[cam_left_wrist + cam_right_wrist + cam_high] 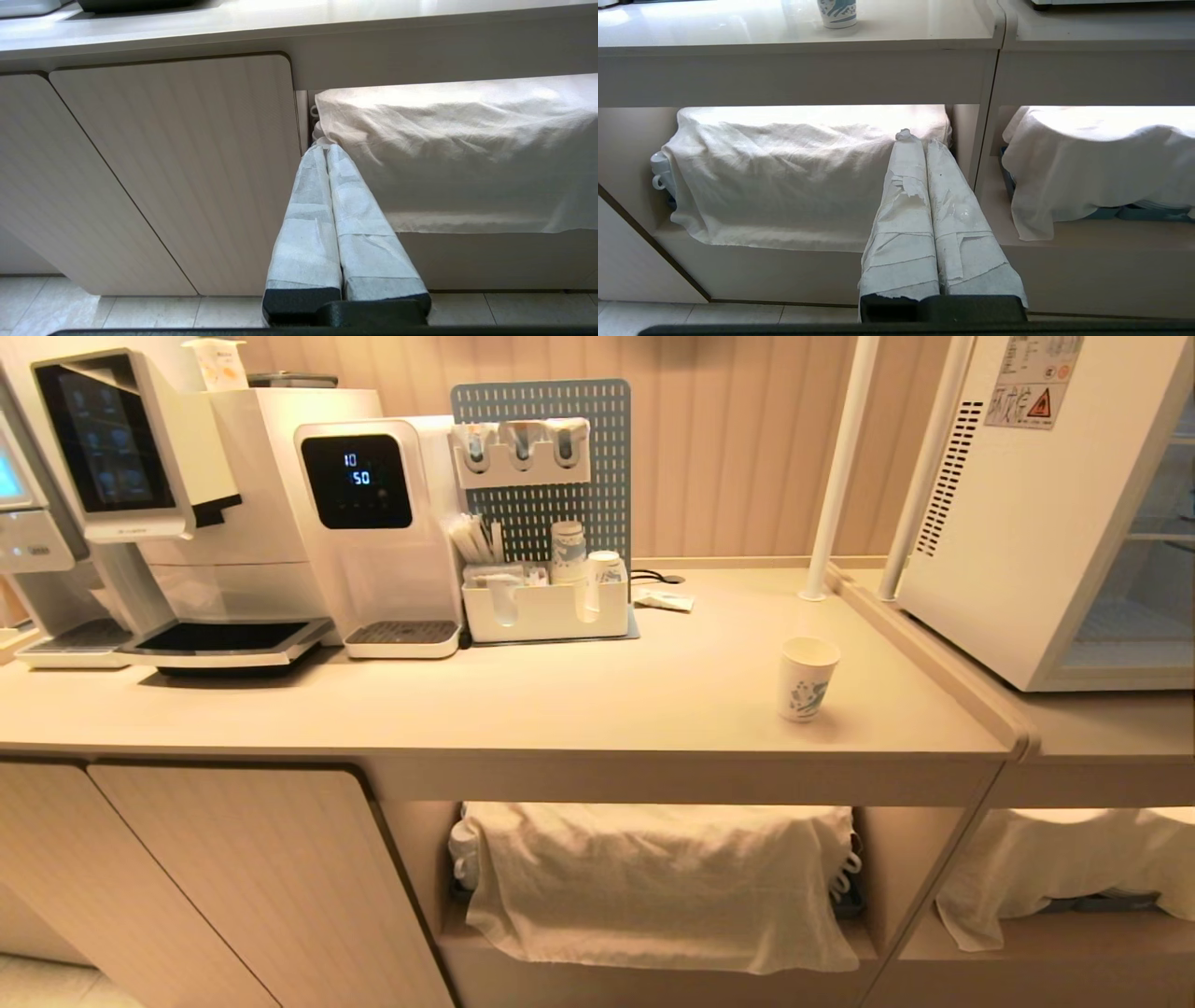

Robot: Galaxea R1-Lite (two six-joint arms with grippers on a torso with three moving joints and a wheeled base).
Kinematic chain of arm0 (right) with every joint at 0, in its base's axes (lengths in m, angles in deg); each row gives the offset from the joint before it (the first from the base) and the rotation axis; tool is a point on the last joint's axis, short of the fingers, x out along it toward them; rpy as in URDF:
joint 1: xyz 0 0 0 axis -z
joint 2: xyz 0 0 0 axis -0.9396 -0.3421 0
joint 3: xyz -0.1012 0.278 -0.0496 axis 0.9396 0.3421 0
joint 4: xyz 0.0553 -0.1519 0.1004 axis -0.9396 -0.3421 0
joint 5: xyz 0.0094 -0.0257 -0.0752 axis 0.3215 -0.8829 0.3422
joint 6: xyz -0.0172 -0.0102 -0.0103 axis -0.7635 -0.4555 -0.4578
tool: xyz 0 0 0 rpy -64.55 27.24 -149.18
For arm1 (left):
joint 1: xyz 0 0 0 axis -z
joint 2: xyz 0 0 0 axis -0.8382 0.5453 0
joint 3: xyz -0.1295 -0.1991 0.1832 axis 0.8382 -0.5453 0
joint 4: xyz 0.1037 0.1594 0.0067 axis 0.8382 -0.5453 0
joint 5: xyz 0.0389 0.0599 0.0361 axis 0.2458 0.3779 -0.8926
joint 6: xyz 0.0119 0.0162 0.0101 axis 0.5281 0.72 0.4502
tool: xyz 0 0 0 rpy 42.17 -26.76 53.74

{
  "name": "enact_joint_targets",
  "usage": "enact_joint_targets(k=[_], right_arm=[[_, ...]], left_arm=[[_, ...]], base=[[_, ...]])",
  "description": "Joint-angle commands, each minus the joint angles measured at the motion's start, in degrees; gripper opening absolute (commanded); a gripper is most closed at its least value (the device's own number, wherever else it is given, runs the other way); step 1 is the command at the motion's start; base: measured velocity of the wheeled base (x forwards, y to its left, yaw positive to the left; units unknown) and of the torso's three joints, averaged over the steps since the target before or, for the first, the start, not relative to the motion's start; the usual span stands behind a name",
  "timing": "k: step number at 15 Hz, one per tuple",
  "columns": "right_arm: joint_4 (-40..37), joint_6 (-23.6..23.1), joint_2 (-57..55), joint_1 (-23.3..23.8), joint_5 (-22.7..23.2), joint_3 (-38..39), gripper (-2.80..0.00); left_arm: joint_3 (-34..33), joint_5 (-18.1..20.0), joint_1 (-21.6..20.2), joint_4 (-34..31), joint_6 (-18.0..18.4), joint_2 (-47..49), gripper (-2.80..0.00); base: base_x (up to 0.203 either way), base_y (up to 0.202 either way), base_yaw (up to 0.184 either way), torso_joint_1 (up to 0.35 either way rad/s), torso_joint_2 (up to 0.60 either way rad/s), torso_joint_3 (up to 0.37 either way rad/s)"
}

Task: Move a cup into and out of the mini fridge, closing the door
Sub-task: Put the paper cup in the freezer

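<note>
The cup (808, 678) stands on the worktop (560, 700) near the fridge (1046, 513); both end effectors, left (325, 148) and right (915, 140), are closed and empty below the worktop.

Coffee machine (177, 513) left on counter (579, 700); blue pegboard (560, 457) behind white organiser tray (546, 611); white cloth (653, 887) draped below, possibly over crockery.

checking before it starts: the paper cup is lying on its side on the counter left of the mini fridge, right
Not quite: the paper cup stands upright, rim up, as the head view shows. It is on the counter, left of the mini fridge.
</note>
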Motion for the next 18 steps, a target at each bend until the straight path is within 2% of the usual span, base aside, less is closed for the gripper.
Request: enact_joint_targets(k=[1, 6, 8, 11, 14, 16, 18], right_arm=[[0.0, -0.1, 0.0, 0.0, 0.1, 0.0, -2.8], [0.0, -0.1, 0.0, 0.0, 0.0, -0.2, -2.8], [-1.7, -0.1, -1.8, 0.0, 2.0, -6.4, -2.8], [-12.4, 0.8, -14.5, -0.2, 4.9, -30.8, -2.8], [-26.5, 3.9, -38.2, -0.6, 6.4, -58.8, -2.8], [-33.3, 7.0, -52.9, -0.7, 7.5, -71.1, -2.8], [-37.9, 9.7, -63.3, -1.6, 8.3, -77.9, -2.8]], left_arm=[[0.0, 0.0, -0.1, 0.0, -0.2, 0.1, -2.8], [0.0, -0.1, 0.0, 0.1, -1.6, 0.1, -2.8], [0.0, -0.1, -0.1, 0.1, -1.8, 0.1, -2.8], [0.0, -0.1, 0.0, 0.1, -1.8, 0.1, -2.8], [0.0, -0.1, 0.0, 0.1, -1.8, 0.1, -2.8], [0.0, -0.1, 0.0, 0.1, -1.8, 0.1, -2.8], [0.0, -0.1, -0.1, 0.1, -1.9, 0.1, -2.8]], base=[[0.0, 0.0, 0.0, 0.0, 0.0, 0.0], [0.0, 0.0, 0.0, 0.0, 0.0, 0.0], [0.0, 0.0, 0.0, 0.0, 0.0, 0.0], [0.0, 0.0, 0.0, 0.0, 0.0, 0.0], [0.0, 0.0, 0.0, 0.0, 0.0, 0.0], [0.0, 0.0, 0.0, 0.0, 0.0, 0.0], [0.0, 0.0, 0.0, 0.0, 0.0, 0.0]])
